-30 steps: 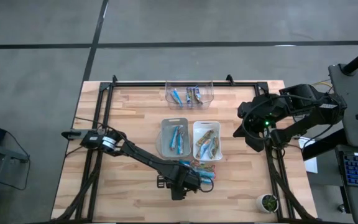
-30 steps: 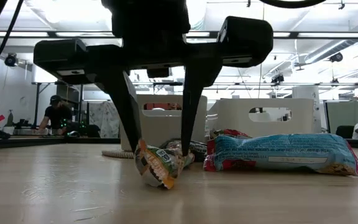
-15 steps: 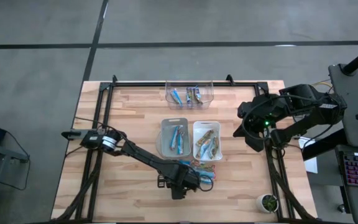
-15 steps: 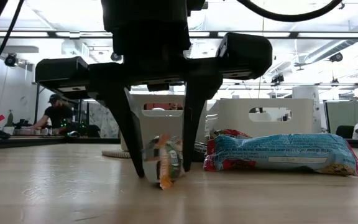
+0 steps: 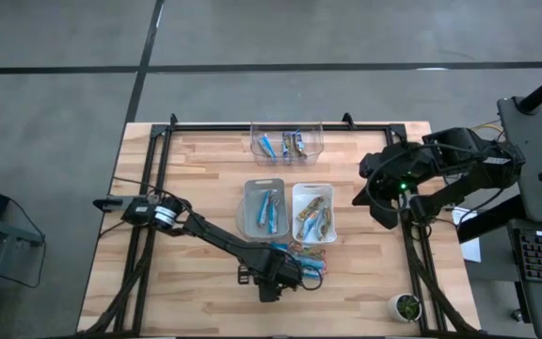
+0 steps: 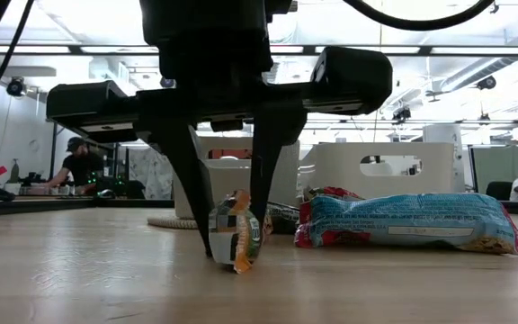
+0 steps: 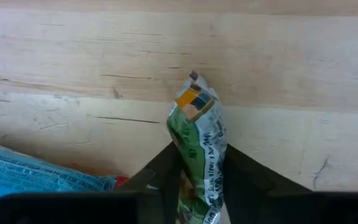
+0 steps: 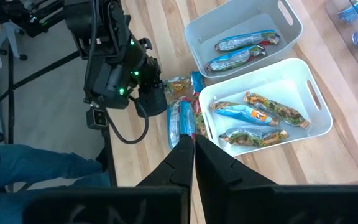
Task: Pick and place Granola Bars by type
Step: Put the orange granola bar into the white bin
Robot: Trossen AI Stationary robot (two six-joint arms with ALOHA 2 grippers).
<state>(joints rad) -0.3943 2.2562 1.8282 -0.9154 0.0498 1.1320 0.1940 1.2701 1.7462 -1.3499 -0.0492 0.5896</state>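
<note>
Left jaws (image 6: 230,241) closing on a green bar (image 6: 236,236), stood on edge on the tabletop (image 6: 79,270) near the front, beside a blue bar (image 6: 407,221). Light, crinkly, slippery wrapper; best pinched mid-length. Right jaws (image 8: 193,146) shut, empty, far right.

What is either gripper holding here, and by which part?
The left gripper pinches a green granola bar across its middle, standing on its long edge on the table. The right gripper is shut and holds nothing.
</note>
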